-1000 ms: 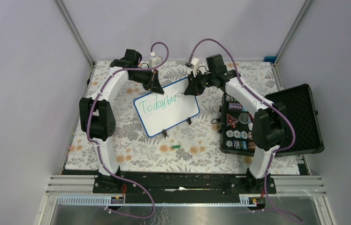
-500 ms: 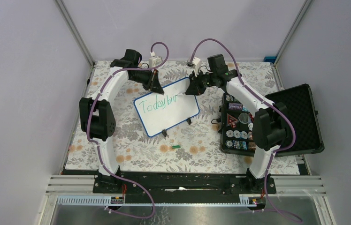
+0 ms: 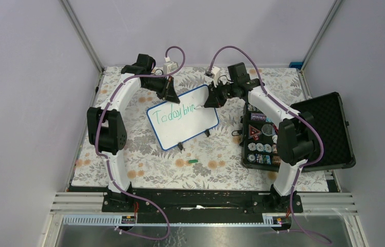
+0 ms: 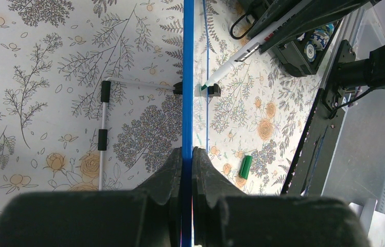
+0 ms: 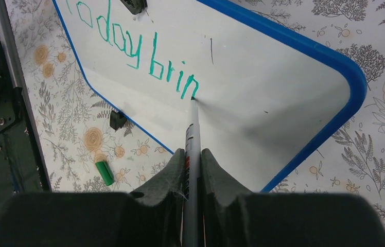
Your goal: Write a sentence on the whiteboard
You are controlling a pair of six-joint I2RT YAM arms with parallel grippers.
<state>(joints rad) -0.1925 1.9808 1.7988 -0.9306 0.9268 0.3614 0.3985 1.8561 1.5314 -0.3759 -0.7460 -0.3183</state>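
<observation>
The whiteboard (image 3: 193, 127) stands tilted on the floral mat, propped on its small black feet. My left gripper (image 3: 168, 94) is shut on its blue top edge (image 4: 188, 77), the fingers (image 4: 174, 164) pinching the frame from both sides. My right gripper (image 3: 211, 99) is shut on a grey marker (image 5: 192, 135). The marker's tip touches the board (image 5: 267, 87) just after the last letter. The sentence (image 5: 138, 50) reads "Today brin" in green, also legible from above (image 3: 177, 113). The marker (image 4: 241, 52) also shows past the board's edge in the left wrist view.
A green marker cap (image 3: 193, 161) lies on the mat in front of the board, and shows again (image 5: 104, 173) in the right wrist view. An open black case (image 3: 329, 128) holding several small items sits at the right. Metal rails run along the near edge.
The right gripper has shifted slightly right along the board, and the letter "n" now follows "bri". The left gripper and board have stayed still.
</observation>
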